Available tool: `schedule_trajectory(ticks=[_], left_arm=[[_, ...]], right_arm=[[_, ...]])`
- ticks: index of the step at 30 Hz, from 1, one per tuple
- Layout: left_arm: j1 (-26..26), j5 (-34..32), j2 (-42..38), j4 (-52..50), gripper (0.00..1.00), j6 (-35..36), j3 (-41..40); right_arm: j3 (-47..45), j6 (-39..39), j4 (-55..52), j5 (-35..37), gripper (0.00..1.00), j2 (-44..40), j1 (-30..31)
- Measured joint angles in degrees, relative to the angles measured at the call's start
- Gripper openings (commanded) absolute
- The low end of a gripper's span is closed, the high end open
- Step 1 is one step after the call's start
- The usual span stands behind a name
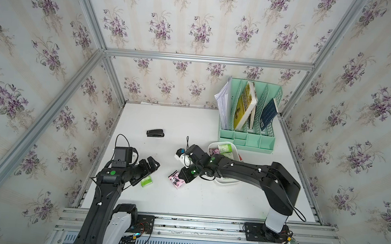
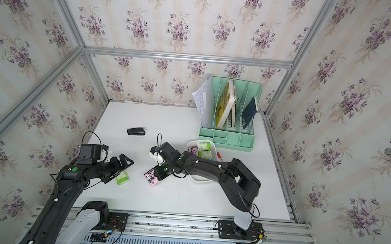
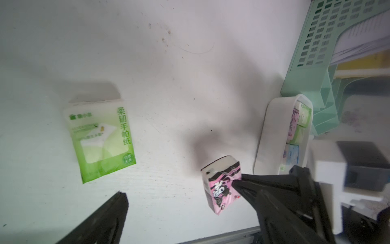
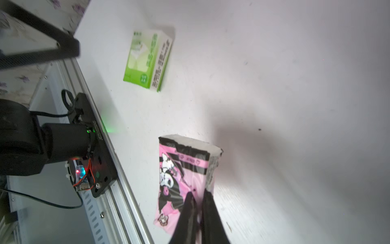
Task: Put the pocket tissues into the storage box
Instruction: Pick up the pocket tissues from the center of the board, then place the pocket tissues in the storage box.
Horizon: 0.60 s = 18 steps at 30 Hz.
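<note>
My right gripper is shut on the edge of a pink pocket tissue pack with a dark cartoon figure. The pack hangs tilted near the table's middle; whether it touches the table I cannot tell. A light green pack lies flat to its left, partly under my left gripper, which hovers open and empty. The white storage box sits to the right, half hidden by my right arm. It holds green, pink and blue packs.
A mint green desk organizer with books and papers stands behind the storage box at the back right. A black stapler lies at the back left. Metal rails run along the table's front edge, and papered walls enclose it.
</note>
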Motion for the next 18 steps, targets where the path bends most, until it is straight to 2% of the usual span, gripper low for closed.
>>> schedule_trajectory(ticks=[6, 11, 14, 18], left_arm=[[-11.06, -2.78, 2.73, 4.55, 0.99, -3.41, 1.44], [-17.66, -6.27, 6.38, 7.65, 0.99, -4.79, 2.91], [-19.89, -7.91, 8.33, 8.74, 0.99, -5.31, 3.65], [-21.29, -9.35, 9.46, 9.68, 0.99, -5.68, 4.42]], right_arm=[[-10.21, 3.93, 1.81, 5.70, 0.00, -15.91, -10.51], [-16.22, 7.34, 0.98, 10.62, 0.00, -26.27, -21.40], [-17.77, 8.13, -0.76, 12.04, 0.00, -28.35, -24.74], [-19.39, 8.11, -3.21, 12.02, 0.00, -28.02, -25.20]])
